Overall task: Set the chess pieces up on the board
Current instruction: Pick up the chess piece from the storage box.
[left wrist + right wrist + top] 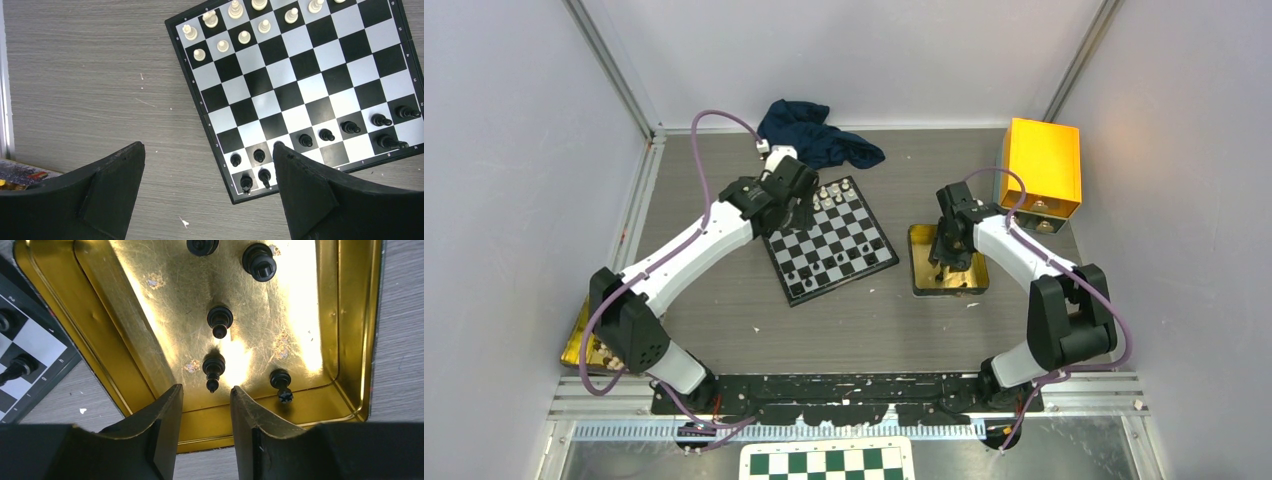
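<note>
The desk (724,310) was a grey, wood-grained surface closed in by pale lilac walls (514,150) on the left, back and right. Metal posts (614,70) ran up the two back corners. A few white specks (185,222) lay scattered on the grain. A crumpled dark blue cloth (819,135) lay at the top centre near the back wall, and a yellow box (1044,165) stood in the upper right. At the bottom edge of the overhead view, below the black mounting plate (844,385), a green-and-white board (827,462) showed in part. A second gold tray (576,345) peeked out from under the left arm at the lower left.

The board (834,238) sat turned at an angle just left of centre on the desk. White pieces (222,46) stood in two rows along its upper edge, and black pieces (326,134) stood along its lower edge, with gaps in the rows.

The left tool (209,150) hung over the board's left side with its fingers wide apart and nothing between them. In the wrist view one finger was over bare desk, and the other overlapped the board's lower edge.

The gold tray (345,315) lay right of centre, just beside the board's right corner. The right tool (204,390) hovered over the tray's near end, its fingers apart by a narrow gap and holding nothing. Five loose pieces (220,320), all black, sat on the tray floor, one of them just beyond the fingertips.
</note>
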Tool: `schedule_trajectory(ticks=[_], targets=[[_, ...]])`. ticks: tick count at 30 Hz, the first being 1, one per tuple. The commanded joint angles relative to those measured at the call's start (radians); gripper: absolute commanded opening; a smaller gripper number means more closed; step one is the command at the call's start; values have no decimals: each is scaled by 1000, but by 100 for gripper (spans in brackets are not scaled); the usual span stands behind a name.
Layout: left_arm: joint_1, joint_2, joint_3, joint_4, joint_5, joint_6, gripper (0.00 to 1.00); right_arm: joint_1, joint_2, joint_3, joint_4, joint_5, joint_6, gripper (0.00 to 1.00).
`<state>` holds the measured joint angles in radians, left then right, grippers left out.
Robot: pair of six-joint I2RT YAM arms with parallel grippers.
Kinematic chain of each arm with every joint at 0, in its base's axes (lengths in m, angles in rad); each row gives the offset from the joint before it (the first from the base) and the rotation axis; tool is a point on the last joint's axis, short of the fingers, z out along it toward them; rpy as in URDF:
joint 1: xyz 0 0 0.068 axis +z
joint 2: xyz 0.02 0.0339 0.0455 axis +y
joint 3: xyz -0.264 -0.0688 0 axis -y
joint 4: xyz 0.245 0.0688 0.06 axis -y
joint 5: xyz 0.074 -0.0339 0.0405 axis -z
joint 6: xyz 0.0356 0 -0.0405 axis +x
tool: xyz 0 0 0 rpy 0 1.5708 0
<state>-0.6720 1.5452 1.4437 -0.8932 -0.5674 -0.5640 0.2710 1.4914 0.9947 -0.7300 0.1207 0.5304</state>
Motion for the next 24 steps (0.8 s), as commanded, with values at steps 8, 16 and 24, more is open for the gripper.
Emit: schedule_trajectory(ticks=[8, 16, 24], targets=[[4, 18, 51, 2, -20, 10, 100, -1, 13, -25, 49, -30, 16, 44], [4, 31, 55, 2, -21, 16, 100, -1, 35, -19, 55, -26, 17, 42], [5, 42, 64, 8, -26, 33, 100, -4, 41, 7, 58, 10, 15, 42]])
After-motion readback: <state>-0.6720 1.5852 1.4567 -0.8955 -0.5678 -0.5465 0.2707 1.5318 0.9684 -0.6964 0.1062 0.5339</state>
